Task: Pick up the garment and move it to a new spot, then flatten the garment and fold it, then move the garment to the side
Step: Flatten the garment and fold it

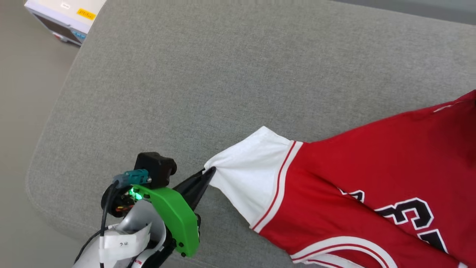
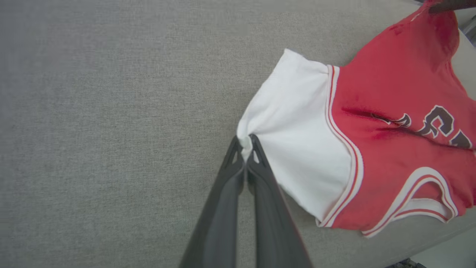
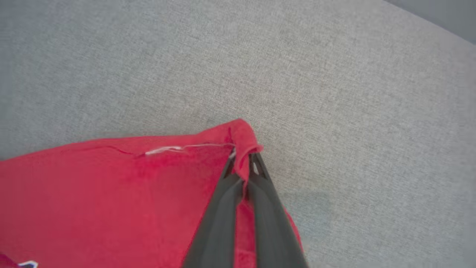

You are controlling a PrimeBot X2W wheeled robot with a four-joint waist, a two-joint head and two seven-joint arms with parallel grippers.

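**Red garment (image 1: 353, 167) held at two corners over the grey cushion (image 1: 223, 74)**

The garment, a red jersey-style T-shirt with white short sleeves and red-and-white striped trim, stretches across the right part of the wide grey woven-fabric cushion. Its printed side faces up, and part of the black, white-outlined lettering shows near the lower right of the head view.

The left gripper (image 1: 210, 173) comes in from the lower left with its two long dark fingers pressed together on the outer edge of the white sleeve (image 1: 249, 178). The cloth bunches into a small point where they pinch it. A bright green plastic cover (image 1: 174, 216) sits on that wrist.

At the far end, the right gripper (image 3: 243, 160) pinches a red corner of the garment. The fabric folds over its closed fingertips, and a thin white stitch line runs along the edge beside them.

The cloth looks drawn taut between the two holds. I cannot tell how much of it rests on the cushion.

Off the cushion's far left corner, a white box with a yellow label (image 1: 67, 15) stands on the pale floor (image 1: 22, 111).
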